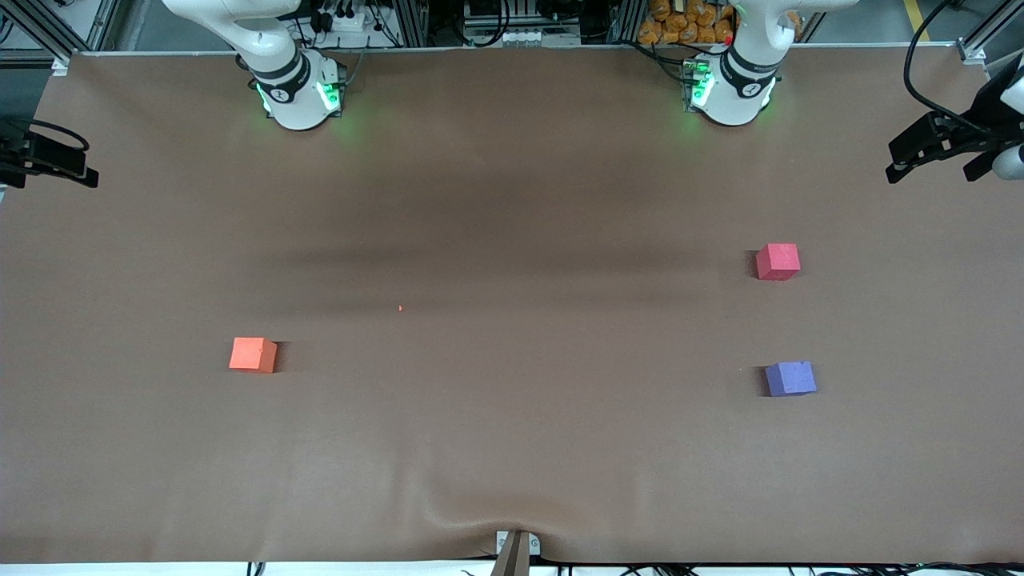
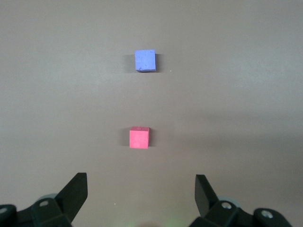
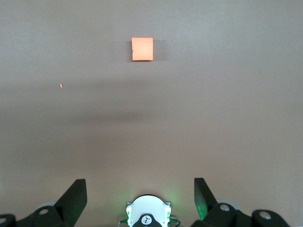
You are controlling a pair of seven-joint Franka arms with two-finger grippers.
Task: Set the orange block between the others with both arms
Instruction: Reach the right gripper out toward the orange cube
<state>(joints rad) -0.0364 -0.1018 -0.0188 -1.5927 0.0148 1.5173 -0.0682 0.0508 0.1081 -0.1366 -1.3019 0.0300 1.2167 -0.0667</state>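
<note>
The orange block [image 1: 253,354] lies on the table [image 1: 512,448] toward the right arm's end; the others [image 1: 778,262] lie toward the left arm's end, one nearer the front camera, well apart

You have two white arms [image 1: 280,72] with black joint rings and round bases [image 1: 732,92] lit green. Black cables [image 1: 920,72] trail along them. Each black gripper [image 2: 141,194] carries angular wedge-shaped fingers [image 3: 75,194] on mounts with pale round screw heads [image 3: 43,211].
</note>
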